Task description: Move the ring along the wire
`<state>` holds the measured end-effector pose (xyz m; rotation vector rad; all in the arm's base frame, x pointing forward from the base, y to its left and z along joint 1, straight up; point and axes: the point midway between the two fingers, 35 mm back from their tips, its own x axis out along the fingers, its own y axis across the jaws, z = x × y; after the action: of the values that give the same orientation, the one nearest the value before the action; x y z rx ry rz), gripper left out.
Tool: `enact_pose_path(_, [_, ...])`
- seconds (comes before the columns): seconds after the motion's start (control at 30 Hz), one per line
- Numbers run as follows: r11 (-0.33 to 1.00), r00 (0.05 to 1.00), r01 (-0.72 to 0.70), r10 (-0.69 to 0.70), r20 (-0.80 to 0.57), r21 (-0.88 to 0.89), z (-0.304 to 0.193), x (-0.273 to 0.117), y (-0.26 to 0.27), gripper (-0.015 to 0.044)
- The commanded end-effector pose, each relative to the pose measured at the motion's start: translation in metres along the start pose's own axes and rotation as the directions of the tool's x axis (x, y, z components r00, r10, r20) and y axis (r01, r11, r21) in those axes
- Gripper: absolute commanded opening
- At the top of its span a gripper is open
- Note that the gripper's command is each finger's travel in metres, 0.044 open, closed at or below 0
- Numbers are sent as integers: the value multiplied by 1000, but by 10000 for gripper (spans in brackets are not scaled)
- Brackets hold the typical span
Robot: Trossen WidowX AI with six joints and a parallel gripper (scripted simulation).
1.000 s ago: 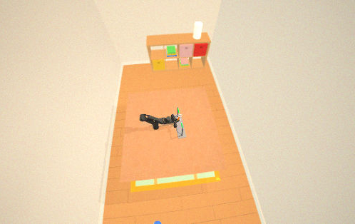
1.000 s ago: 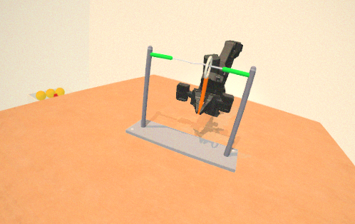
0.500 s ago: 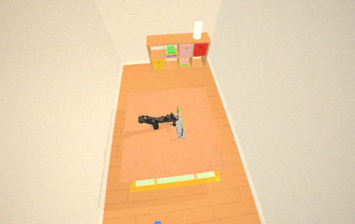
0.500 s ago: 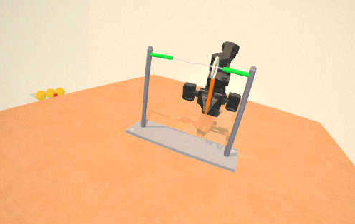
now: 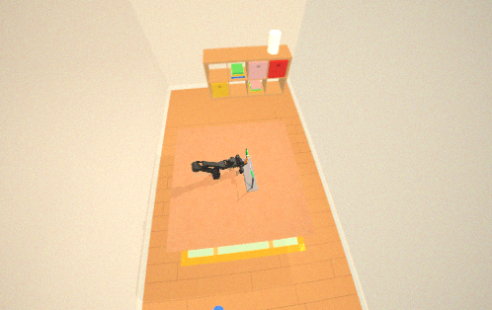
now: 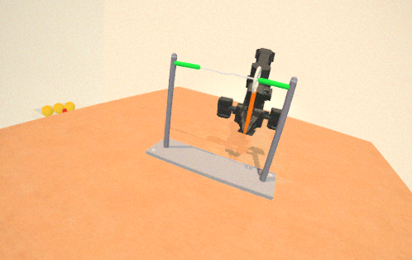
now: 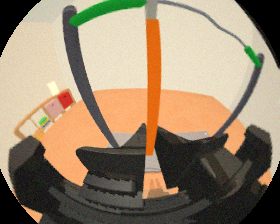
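Observation:
The ring [image 6: 255, 86] [image 7: 151, 10] is pale and stands around the wire at the inner end of the green part [image 6: 275, 84] [image 7: 108, 7] by the near-right post [image 6: 279, 128] [image 7: 82, 75] of the exterior view. Whether it touches the wire is too small to tell. The orange handle [image 6: 250, 111] [image 7: 153, 75] hangs down from it, slightly tilted. My gripper [image 6: 245, 131] [image 7: 150, 149] is shut on the handle's lower end, below the wire. The thin grey wire [image 6: 223, 74] [image 7: 201, 12] runs to the other green part [image 6: 187, 65] [image 7: 252, 56] at the far post [image 6: 169, 103] [image 7: 243, 102].
Both posts stand on a grey base plate [image 5: 250, 180] [image 6: 211, 163]. In the exterior view, a gripper side block is close behind the near-right post; contact is unclear. A shelf [image 5: 247, 54] [image 7: 28, 125] and a yellow-framed panel [image 5: 242, 251] are farther away.

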<state>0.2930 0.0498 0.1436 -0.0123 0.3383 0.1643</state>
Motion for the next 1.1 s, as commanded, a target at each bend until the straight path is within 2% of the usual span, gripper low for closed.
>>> enact_pose_path(0.0, [1000, 1000, -2, 2, 4, 4, 0, 0, 4, -150])
enact_pose_path(1.07, [1000, 1000, -23, 23, 13, 5, -14, 8, 24, -150])
